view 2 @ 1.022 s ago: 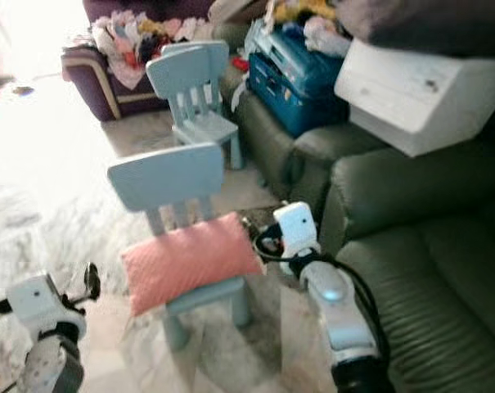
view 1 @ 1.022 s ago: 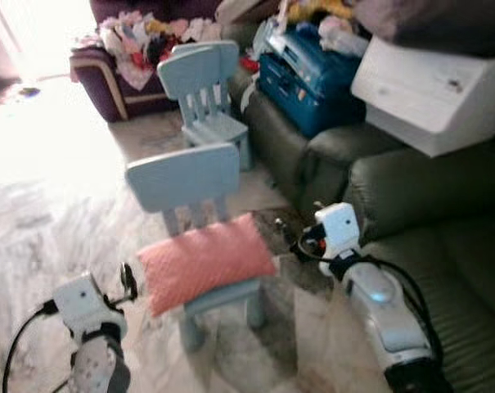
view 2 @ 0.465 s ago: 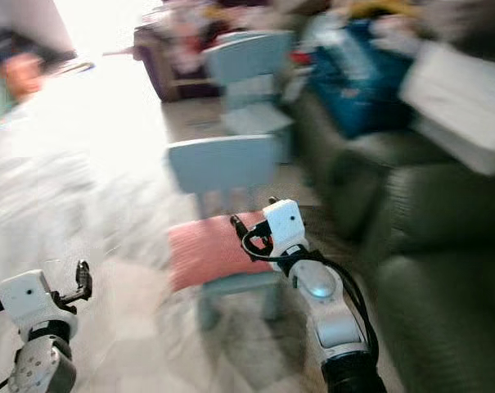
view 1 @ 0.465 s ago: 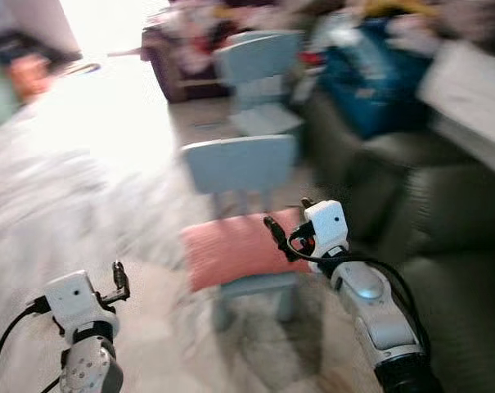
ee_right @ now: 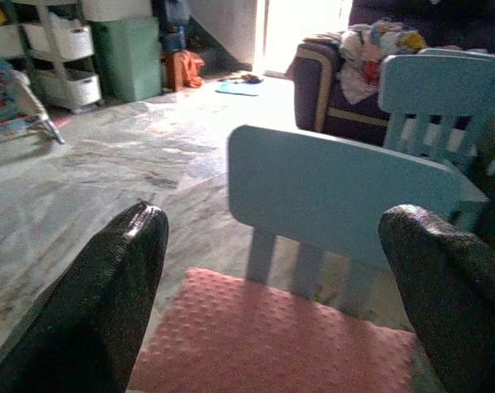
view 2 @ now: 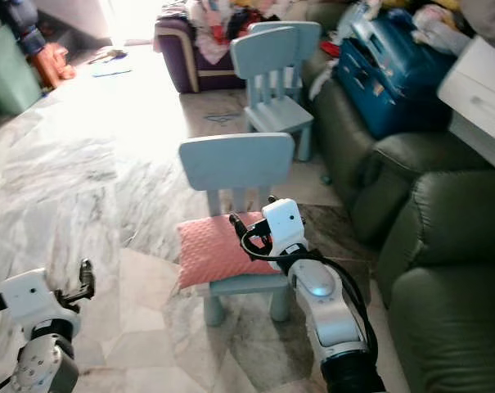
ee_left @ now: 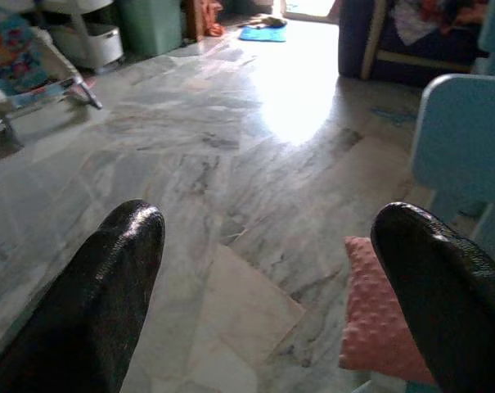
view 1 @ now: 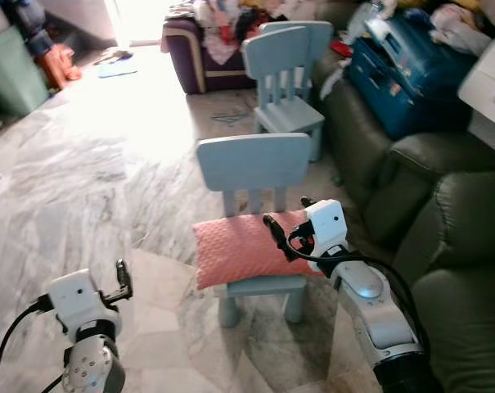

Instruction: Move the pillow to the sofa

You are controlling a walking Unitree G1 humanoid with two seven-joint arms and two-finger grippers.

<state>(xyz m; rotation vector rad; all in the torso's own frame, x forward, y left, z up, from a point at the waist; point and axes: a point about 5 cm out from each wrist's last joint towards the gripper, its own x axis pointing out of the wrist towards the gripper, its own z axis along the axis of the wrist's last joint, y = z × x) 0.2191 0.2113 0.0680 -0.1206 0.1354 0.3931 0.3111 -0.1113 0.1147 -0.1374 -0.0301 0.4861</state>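
A pink pillow lies on the seat of a small light-blue chair in front of me. My right gripper hovers over the pillow's right end, open, with nothing between its fingers. In the right wrist view the pillow lies just below the spread fingers, with the chair back behind. My left gripper hangs low to the left of the chair, open and empty; its wrist view catches the pillow's corner. The dark green sofa stands to the right.
A second blue chair stands further back. A blue suitcase and a white box sit on the sofa's far part. A purple armchair heaped with clothes is at the back. Marble floor stretches left.
The camera has swung round and the blur has gone. My right gripper has come from beside the chair to over the pillow's right end. The left gripper hangs as before.
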